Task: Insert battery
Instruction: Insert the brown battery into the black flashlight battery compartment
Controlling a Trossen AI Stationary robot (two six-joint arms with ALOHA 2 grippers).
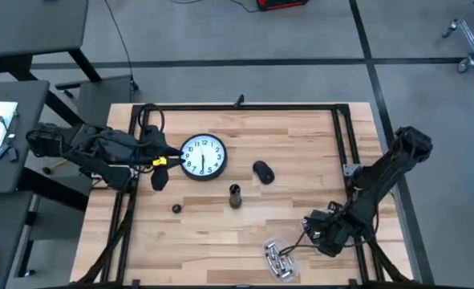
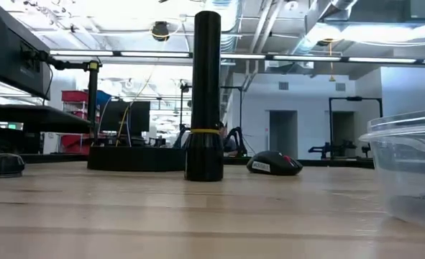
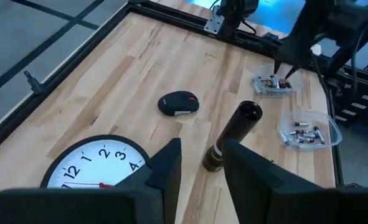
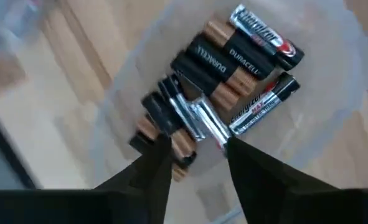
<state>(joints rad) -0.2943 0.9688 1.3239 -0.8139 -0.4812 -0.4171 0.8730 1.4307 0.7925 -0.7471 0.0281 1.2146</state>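
The right tool (image 4: 196, 155) hangs open over the batteries (image 4: 230, 68) in a tub (image 4: 352, 106), holding nothing. Next it should pinch one. The flashlight (image 1: 235, 195) stands mid-counter. The left tool (image 3: 199, 165) waits open by the clock (image 1: 202, 156).

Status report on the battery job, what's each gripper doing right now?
Right gripper open, down over batteries in clear tub. Left gripper open, waiting by clock. Flashlight upright mid-table, path clear.

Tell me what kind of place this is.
Most likely a robotics lab or workshop. A butcher-block table sits inside a black metal frame on a grey concrete floor, and the low view shows exposed ceiling ducts, strip lights and equipment stands beyond it. Test props lie about: a wall clock and a flashlight.
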